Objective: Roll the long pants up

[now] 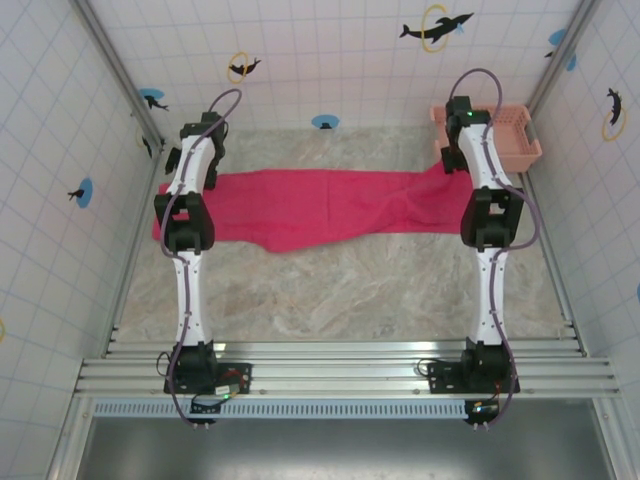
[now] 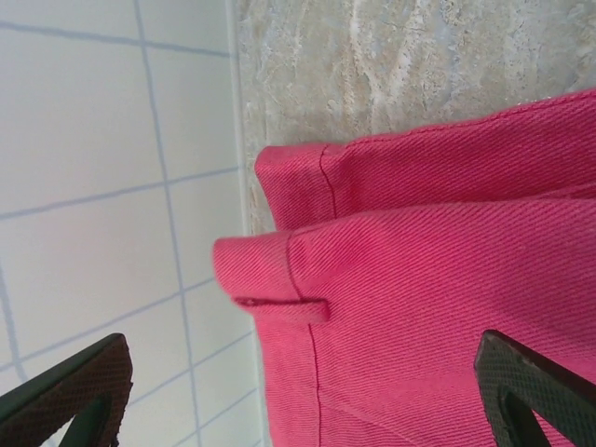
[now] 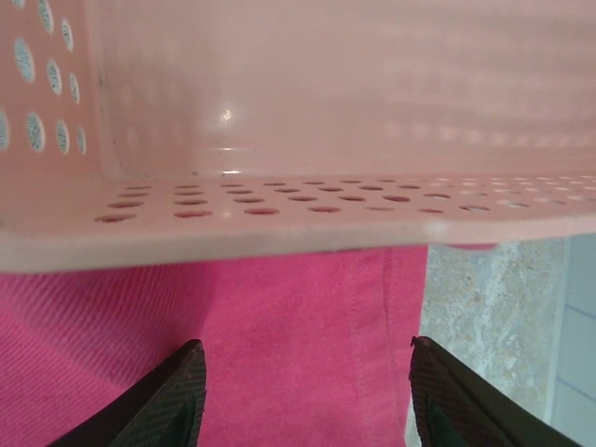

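The long pants [image 1: 320, 205] were laid flat across the middle of the marble-patterned table [image 1: 330, 295] in the overhead view. They were stretched from the left arm to the right arm, with the right end reaching the pale pink perforated basket [image 1: 522, 150] at the upper right. No roll had been started, so the step in hand was judged to be the first grasp at one end.

The left gripper [image 2: 298, 400] was spread wide with nothing held. Its fingers [image 2: 65, 396] were seen at the lower corners of the left wrist view, over the waistband end. There a belt loop [image 2: 279, 307] and a folded-over corner were visible close to the tiled wall [image 2: 93, 186]. The right gripper [image 3: 307, 405] was likewise open and empty, over the leg end, just below the basket rim.

For a good roll, it was judged that one end should be pinched at its edge through all layers. It should then be turned over tightly and kept square to the legs, so that the roll would not be skewed. The folded corner would probably need flattening first. On the right, the basket should be kept clear of.

Whether the leg end was tucked under the basket or merely lay beside it could not be told. The fingertips were cut off by the lower frame edges, and the height of either gripper above the fabric could not be judged.
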Robot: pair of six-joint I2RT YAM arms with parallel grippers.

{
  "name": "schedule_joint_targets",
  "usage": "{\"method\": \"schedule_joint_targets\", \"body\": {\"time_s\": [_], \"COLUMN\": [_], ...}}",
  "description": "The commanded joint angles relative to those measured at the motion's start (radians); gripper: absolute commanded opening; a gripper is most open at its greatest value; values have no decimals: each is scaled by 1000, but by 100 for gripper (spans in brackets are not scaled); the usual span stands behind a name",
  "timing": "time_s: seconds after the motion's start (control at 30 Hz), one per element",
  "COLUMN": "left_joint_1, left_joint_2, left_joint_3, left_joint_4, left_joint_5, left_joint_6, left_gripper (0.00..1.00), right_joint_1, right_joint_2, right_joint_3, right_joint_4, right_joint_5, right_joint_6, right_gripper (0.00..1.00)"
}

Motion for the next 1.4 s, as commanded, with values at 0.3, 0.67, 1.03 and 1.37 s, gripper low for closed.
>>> {"method": "schedule_joint_targets", "body": {"time_s": [0.3, 0.67, 1.03, 1.37], "left_joint_1": [-164, -201, -207, -210], "left_joint_2": [-184, -151, -129, -99], "left_joint_3": [-235, -272, -273, -270], "left_joint_4": [-30, -59, -76, -93], "left_joint_5": [35, 206, 235, 225], "left_joint_6": [43, -17, -18, -17], "left_gripper": [97, 97, 97, 97], "right_joint_1": [-176, -217, -213, -221], "right_joint_2": [-513, -417, -361, -325], "right_joint_3": [-741, -807, -759, -742], "right_joint_4": [116, 303, 300, 291], "right_joint_5": [-235, -434, -363, -317], "right_joint_6": [151, 374, 416, 431], "right_gripper": [60, 56, 54, 50]}}
